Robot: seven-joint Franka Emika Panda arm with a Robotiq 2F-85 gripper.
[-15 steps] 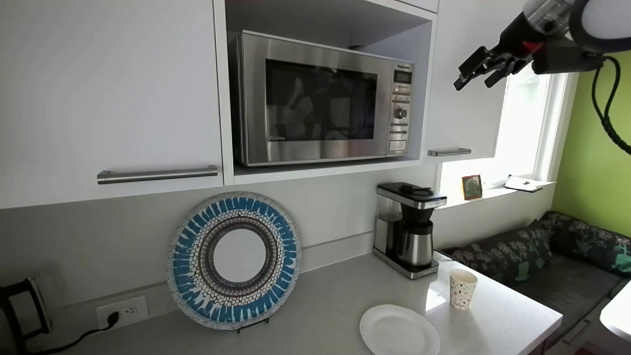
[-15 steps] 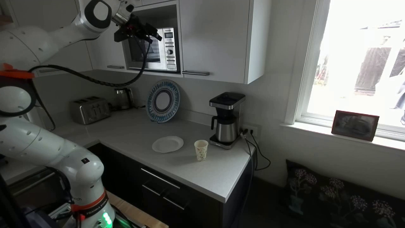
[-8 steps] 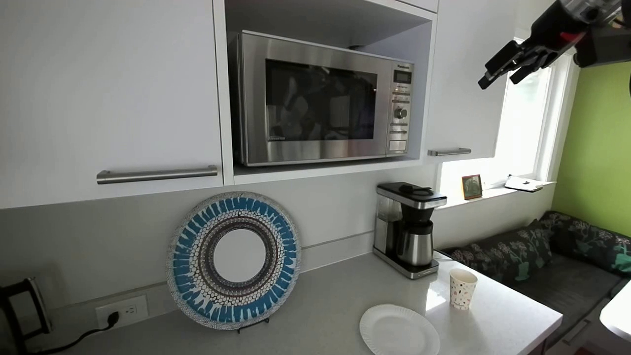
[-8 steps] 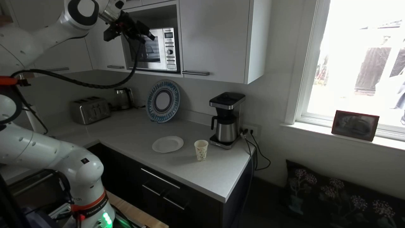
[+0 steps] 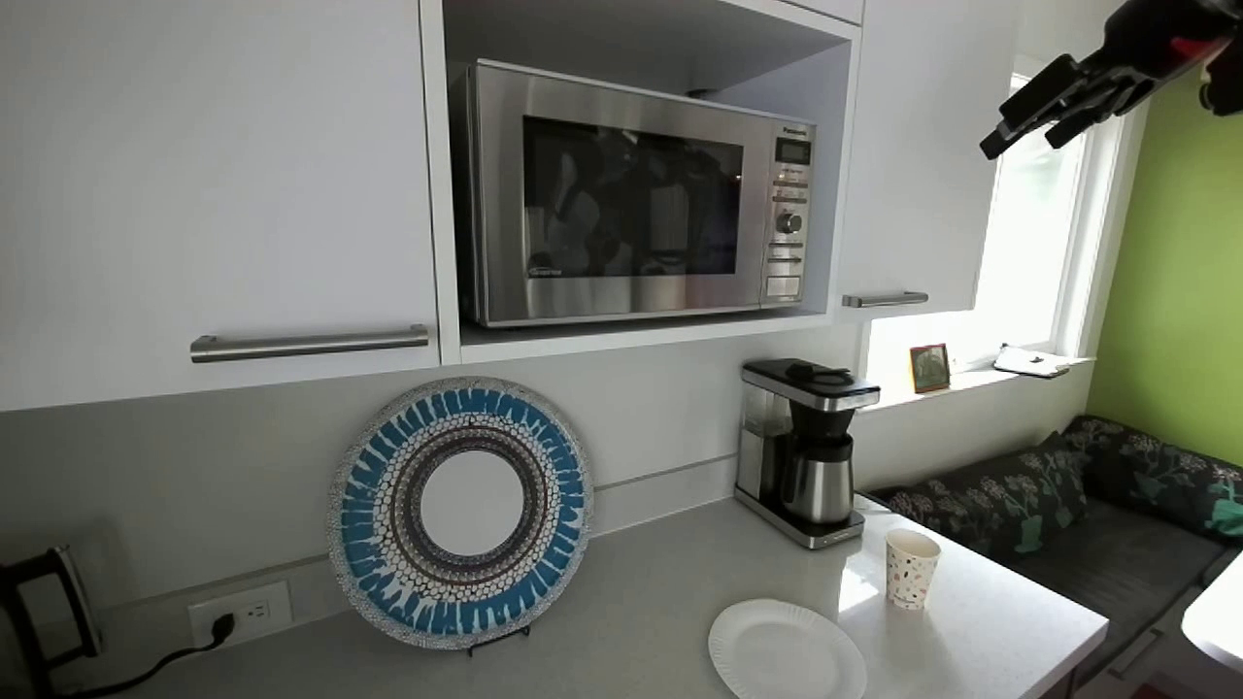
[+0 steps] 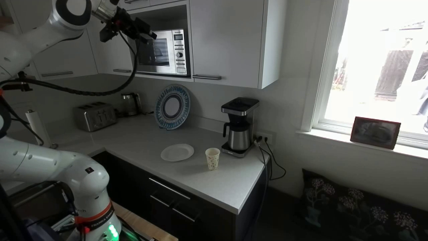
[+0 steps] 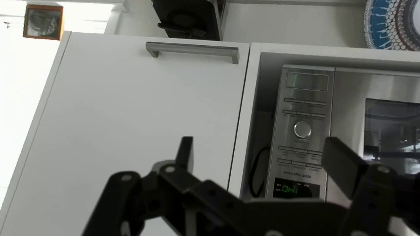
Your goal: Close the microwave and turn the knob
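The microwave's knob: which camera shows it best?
The wrist view: the knob looks largest there, nearly face-on with nothing covering it, though the scene stands upside down. Both exterior views also show it uncovered, but much smaller.

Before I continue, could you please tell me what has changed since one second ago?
The arm moved left across an exterior view, carrying its jaws away from the microwave. Nothing was visibly grasped or released: the jaws are apart and hold nothing. The microwave stayed closed; the paper cup and paper plate stayed in place. Whether the knob turned, I cannot tell.
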